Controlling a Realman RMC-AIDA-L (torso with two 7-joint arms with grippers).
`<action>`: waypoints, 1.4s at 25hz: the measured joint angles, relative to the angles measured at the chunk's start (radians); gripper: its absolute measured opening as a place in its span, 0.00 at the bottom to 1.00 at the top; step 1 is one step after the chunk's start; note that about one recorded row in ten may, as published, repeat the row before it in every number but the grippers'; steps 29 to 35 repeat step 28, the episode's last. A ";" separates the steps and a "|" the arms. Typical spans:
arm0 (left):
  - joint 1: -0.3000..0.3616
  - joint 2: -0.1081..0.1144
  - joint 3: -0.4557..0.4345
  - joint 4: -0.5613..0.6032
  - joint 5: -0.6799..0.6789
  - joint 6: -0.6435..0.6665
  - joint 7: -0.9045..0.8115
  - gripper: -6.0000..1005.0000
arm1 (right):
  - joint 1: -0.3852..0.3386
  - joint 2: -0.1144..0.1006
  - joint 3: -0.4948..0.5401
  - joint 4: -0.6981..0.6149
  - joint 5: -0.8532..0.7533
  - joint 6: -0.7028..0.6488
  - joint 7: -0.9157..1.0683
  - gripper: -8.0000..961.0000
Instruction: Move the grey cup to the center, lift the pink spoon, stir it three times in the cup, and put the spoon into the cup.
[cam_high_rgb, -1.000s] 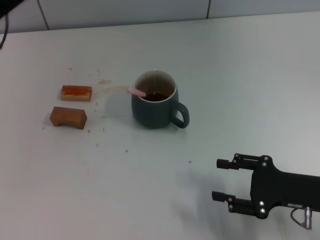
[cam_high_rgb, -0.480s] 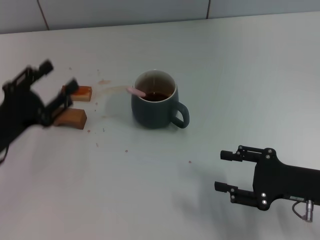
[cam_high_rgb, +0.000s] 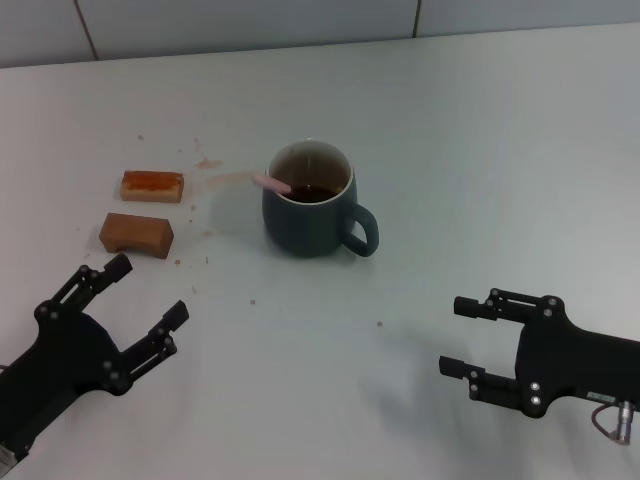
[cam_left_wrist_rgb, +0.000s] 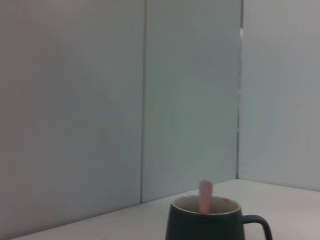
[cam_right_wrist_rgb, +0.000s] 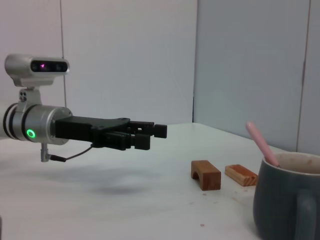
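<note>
The grey cup (cam_high_rgb: 311, 203) stands upright near the table's middle, handle toward the front right, with brown liquid inside. The pink spoon (cam_high_rgb: 272, 184) rests in the cup, its handle leaning out over the rim on the left. Both show in the left wrist view, cup (cam_left_wrist_rgb: 210, 225) and spoon (cam_left_wrist_rgb: 205, 195), and in the right wrist view, cup (cam_right_wrist_rgb: 287, 200) and spoon (cam_right_wrist_rgb: 261, 143). My left gripper (cam_high_rgb: 148, 305) is open and empty at the front left, well away from the cup. My right gripper (cam_high_rgb: 462, 337) is open and empty at the front right.
Two brown blocks lie left of the cup: a flat one (cam_high_rgb: 152, 185) and an arched one (cam_high_rgb: 136, 234). Crumbs and a brown smear (cam_high_rgb: 222, 178) mark the white table (cam_high_rgb: 480, 150) between them and the cup. A wall rises behind the table.
My left gripper has dropped from over the brown blocks down to the front left corner. My right gripper has edged slightly right. The cup and spoon have not moved.
</note>
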 joint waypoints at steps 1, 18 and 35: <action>-0.004 0.000 0.009 -0.021 0.006 0.004 0.010 0.81 | 0.000 0.000 0.000 0.000 0.000 0.000 0.000 0.68; 0.019 -0.004 0.049 -0.034 0.006 0.005 0.037 0.83 | -0.021 0.001 0.011 0.021 0.009 0.028 -0.035 0.68; 0.016 -0.007 0.061 -0.038 0.006 0.003 0.043 0.83 | -0.022 0.001 0.011 0.026 0.009 0.029 -0.035 0.68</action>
